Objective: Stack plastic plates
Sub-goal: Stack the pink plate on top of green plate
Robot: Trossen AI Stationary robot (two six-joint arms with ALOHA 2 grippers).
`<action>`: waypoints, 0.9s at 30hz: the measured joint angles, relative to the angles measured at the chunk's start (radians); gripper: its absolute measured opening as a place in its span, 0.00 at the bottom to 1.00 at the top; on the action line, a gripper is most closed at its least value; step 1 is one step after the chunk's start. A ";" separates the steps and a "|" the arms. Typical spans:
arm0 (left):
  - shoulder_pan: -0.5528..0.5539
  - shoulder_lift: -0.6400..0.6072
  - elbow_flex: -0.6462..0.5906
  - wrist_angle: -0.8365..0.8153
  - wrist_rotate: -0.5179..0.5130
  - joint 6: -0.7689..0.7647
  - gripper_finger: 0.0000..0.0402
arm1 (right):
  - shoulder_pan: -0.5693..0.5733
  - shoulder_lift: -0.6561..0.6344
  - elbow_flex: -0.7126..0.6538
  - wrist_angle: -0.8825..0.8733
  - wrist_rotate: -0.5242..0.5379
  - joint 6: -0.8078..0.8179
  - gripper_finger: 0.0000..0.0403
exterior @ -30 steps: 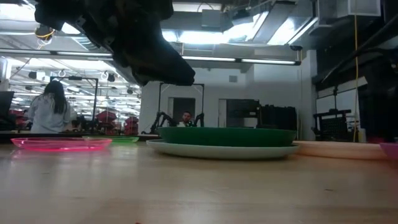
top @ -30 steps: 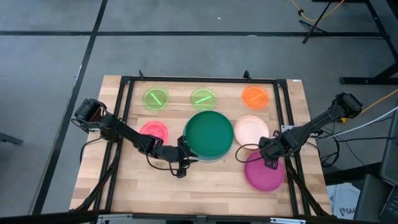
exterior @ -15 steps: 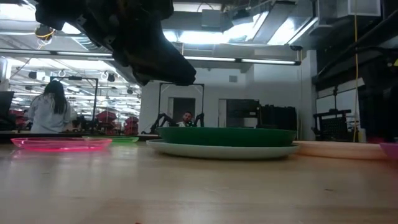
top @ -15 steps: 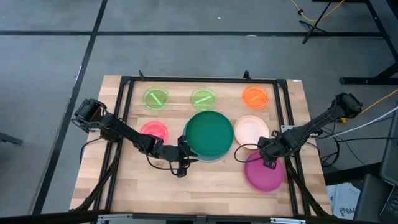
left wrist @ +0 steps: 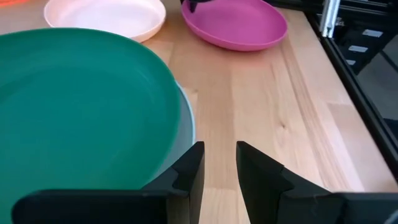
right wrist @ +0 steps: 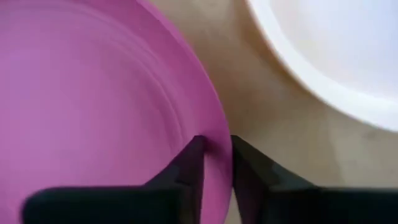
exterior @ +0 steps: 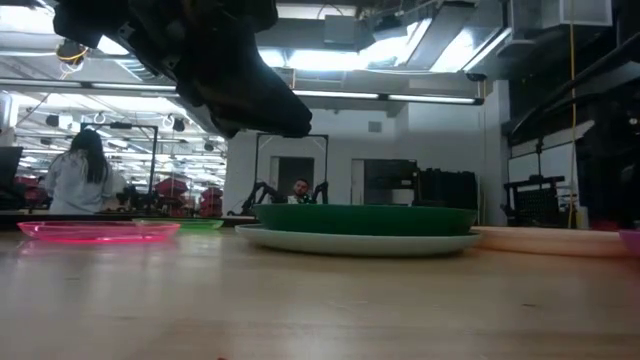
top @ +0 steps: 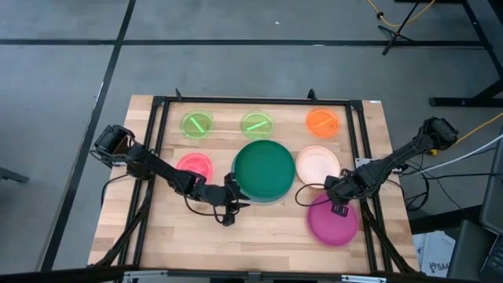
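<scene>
A dark green plate (top: 265, 170) lies inside a light blue one (left wrist: 185, 121) at the table's middle. The cream plate (top: 317, 164) lies to its right and the pink plate (top: 194, 166) to its left. Two lime green plates (top: 197, 124) (top: 257, 124) and an orange plate (top: 322, 122) line the far side. The magenta plate (top: 333, 220) lies near the right front. My right gripper (top: 339, 206) is shut on its far rim. My left gripper (left wrist: 219, 168) stands just off the blue plate's near rim, its fingers slightly apart with bare table between them. My right gripper pinches the magenta plate's rim (right wrist: 214, 134) on the side toward the cream plate. One finger (right wrist: 191, 163) is over the plate's inside and the other (right wrist: 244, 165) is outside the rim. The fingers come almost straight down from above. The plate still appears to lie on the table.
A black frame (top: 161, 118) runs around the working area of the wooden table (top: 267, 236). Bare wood lies along the near side between the two grippers. In the low view a person (exterior: 80, 180) stands in the room behind the table.
</scene>
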 joint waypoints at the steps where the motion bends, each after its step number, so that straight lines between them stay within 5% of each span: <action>1: 0.000 0.000 0.000 0.002 0.001 0.000 0.21 | 0.000 0.000 0.000 0.005 -0.001 0.000 0.09; 4: 0.001 0.000 0.000 0.006 0.002 0.000 0.21 | 0.000 -0.002 0.001 0.028 -0.002 -0.005 0.02; 27: 0.001 0.000 0.001 0.034 0.002 0.001 0.22 | 0.001 0.000 0.210 0.039 0.058 -0.163 0.01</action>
